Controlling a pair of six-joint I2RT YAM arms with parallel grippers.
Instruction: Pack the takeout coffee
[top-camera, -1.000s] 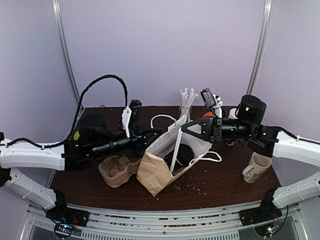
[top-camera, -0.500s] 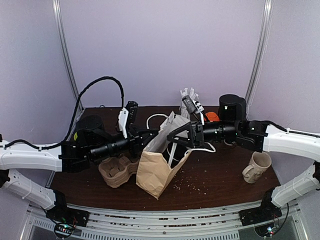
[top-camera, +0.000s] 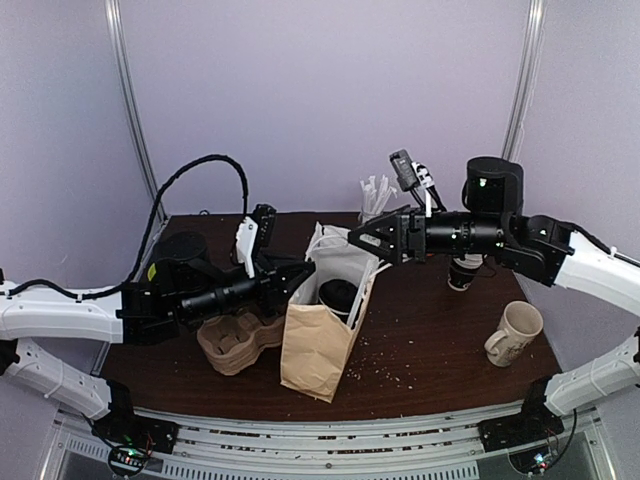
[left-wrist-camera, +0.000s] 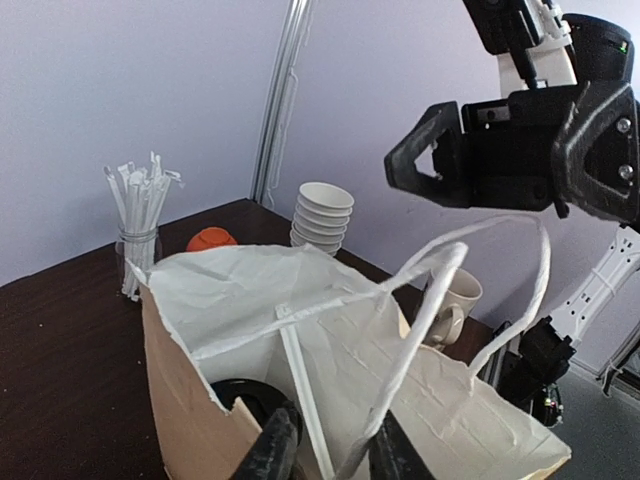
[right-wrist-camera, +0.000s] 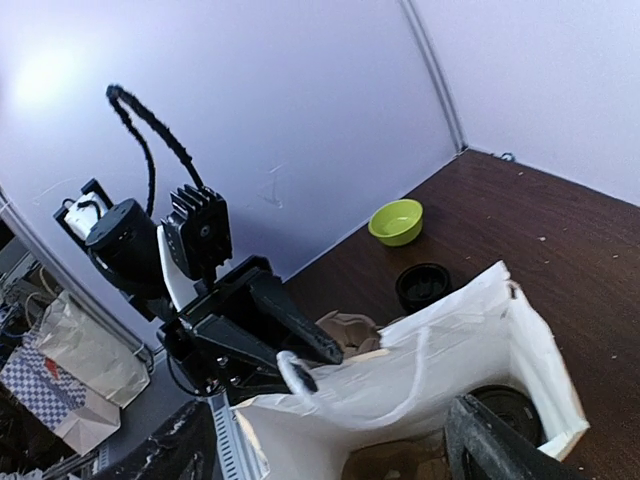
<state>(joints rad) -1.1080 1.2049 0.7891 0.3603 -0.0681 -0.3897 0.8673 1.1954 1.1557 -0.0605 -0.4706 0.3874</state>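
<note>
We find the takeout coffee (top-camera: 338, 295) standing inside the brown paper bag (top-camera: 315, 350) at the centre of the overhead frame, its black lid showing just below the bag's open mouth. The left gripper (top-camera: 303, 272) reaches in from the left and is opening, with a white handle loose between its slightly parted jaws. The right gripper (top-camera: 356, 243) hovers above the opening with its jaws spread and nothing in them.

By our reading, the main step is done: the cup is in the bag, and the bag is upright on the dark table (top-camera: 440, 340). What may be left is to draw both arms clear.

A cream ceramic mug (top-camera: 515, 333) sits at lower right, a pulp cup carrier (top-camera: 232, 345) at lower left and a glass of wrapped straws (top-camera: 375, 195) at the back. A stack of white paper cups (left-wrist-camera: 322, 212) appears in the left wrist view.

We can read no brand, label or lettering in any view.
</note>
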